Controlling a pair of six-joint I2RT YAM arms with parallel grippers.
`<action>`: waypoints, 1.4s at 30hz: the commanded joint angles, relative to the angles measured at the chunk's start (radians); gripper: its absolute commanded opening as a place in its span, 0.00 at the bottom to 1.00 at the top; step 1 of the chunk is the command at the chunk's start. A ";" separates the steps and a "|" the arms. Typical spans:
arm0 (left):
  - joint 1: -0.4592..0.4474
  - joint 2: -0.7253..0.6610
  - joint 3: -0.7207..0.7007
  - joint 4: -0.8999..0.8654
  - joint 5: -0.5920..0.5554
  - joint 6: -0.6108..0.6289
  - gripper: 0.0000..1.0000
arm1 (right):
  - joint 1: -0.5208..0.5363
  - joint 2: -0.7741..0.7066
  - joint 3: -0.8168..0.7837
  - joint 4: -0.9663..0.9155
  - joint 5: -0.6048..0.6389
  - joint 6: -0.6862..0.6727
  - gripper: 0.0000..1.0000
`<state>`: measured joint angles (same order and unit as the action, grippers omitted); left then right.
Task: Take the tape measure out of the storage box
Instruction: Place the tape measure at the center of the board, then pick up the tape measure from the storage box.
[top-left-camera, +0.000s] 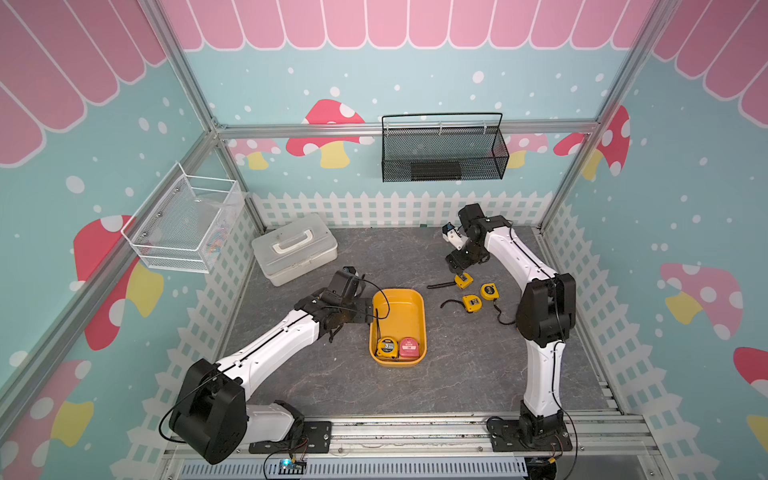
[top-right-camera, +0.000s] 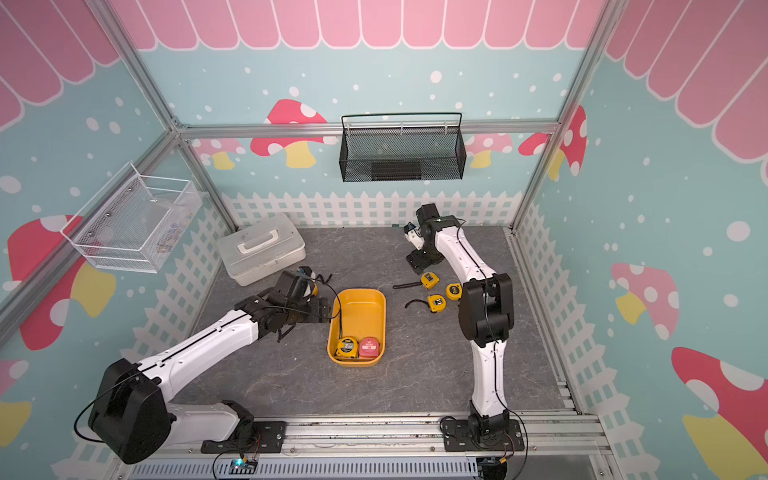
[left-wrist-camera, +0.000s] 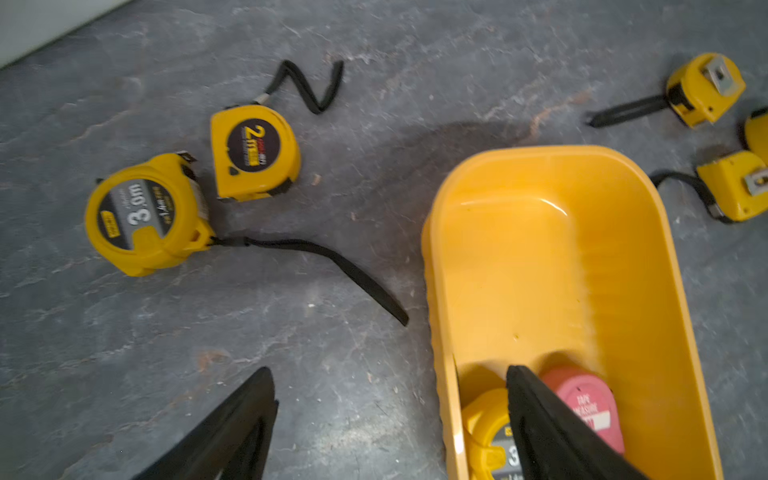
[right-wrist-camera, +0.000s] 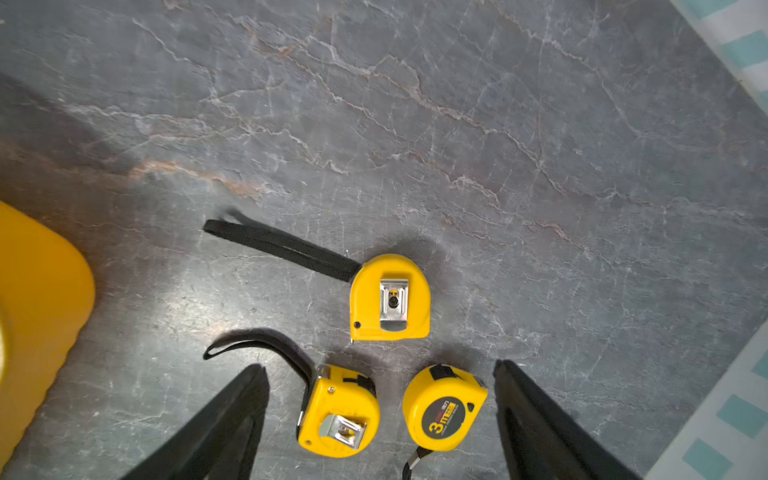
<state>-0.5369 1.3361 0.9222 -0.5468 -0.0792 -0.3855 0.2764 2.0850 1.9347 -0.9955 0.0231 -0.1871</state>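
A yellow tape measure (top-left-camera: 387, 347) and a pink tape measure (top-left-camera: 409, 348) lie side by side at the 6 o'clock end of the storage box (top-left-camera: 399, 305), with the left gripper (left-wrist-camera: 388, 370) spread empty over its 9 o'clock rim and the right gripper (right-wrist-camera: 378, 365) wide apart, holding nothing, over three other tape measures (top-left-camera: 471, 303) on the table (top-left-camera: 415, 386) at the box's 2 o'clock.

The left arm (top-left-camera: 266, 345) stretches low from its base, forearm angled inward. The left pincer (left-wrist-camera: 390, 415) points down at a slant, black fingers spread apart and holding nothing. The right arm (top-left-camera: 540, 320) reaches toward the back, wrist folded over. The right pincer (right-wrist-camera: 380, 365) points down at the surface, jaws wide, empty.
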 joint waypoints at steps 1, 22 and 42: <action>-0.067 0.020 0.036 -0.070 -0.018 0.005 0.87 | 0.018 -0.065 -0.077 0.012 -0.026 0.072 0.85; -0.323 0.310 0.252 -0.204 -0.029 -0.193 0.81 | 0.021 -0.144 -0.256 0.124 -0.106 0.087 0.86; -0.324 0.437 0.294 -0.303 -0.057 -0.302 0.80 | 0.021 -0.115 -0.307 0.158 -0.146 0.080 0.86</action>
<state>-0.8581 1.7561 1.1946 -0.8314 -0.1204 -0.6643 0.2993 1.9568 1.6409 -0.8425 -0.1062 -0.1001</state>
